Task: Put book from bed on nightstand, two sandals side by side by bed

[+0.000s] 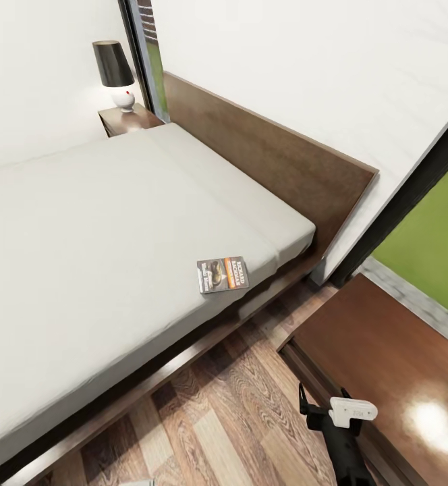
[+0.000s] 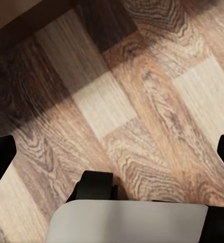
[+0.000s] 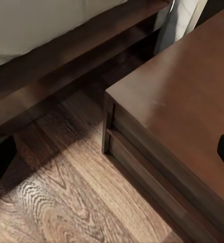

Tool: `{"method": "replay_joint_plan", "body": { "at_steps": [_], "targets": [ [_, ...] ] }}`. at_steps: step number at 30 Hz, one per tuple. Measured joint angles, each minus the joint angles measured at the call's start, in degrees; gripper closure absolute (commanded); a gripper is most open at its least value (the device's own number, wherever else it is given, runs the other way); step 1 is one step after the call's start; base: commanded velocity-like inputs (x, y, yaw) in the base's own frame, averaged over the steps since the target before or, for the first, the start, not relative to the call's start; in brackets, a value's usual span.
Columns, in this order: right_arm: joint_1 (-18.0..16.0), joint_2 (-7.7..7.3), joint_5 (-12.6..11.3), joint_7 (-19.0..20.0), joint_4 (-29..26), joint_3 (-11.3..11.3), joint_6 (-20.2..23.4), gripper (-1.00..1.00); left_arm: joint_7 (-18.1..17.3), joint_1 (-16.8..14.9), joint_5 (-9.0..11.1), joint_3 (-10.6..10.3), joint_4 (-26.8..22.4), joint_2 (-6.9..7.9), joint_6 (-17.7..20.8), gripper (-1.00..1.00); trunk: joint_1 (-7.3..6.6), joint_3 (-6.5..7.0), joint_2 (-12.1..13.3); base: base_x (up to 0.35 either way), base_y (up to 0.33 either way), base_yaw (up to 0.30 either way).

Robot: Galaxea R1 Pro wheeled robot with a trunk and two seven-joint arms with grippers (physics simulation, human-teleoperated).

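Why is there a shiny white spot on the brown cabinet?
In the head view, light glares off the glossy nightstand top as a bright patch; in the right wrist view the same top shows only a faint sheen; in the left wrist view a dark shadow crosses the floor.

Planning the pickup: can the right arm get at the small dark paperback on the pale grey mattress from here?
Probably yes. The paperback lies flat near the mattress edge closest to the right gripper, with the bed's dark wooden frame rail and bare wood-plank floor between them. The dark brown nightstand sits off to the side.
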Motion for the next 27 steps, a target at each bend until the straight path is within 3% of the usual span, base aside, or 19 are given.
{"method": "replay_joint_plan", "body": {
  "at_steps": [16,27],
  "targets": [
    [0.0,-0.07,-0.1,0.0,0.1,0.1,-0.1,-1.00,-0.1,0.0,0.0,0.0,-0.5,-0.03,-0.1,-1.00,3.51,-1.52,-6.4,0.000,0.000,0.000],
    [0.0,-0.09,0.0,0.0,-0.1,0.0,0.0,-1.00,-0.1,0.0,0.0,0.0,-3.3,-0.02,0.2,-1.00,3.52,-0.50,-6.4,0.000,0.000,0.000]
  ]
}}
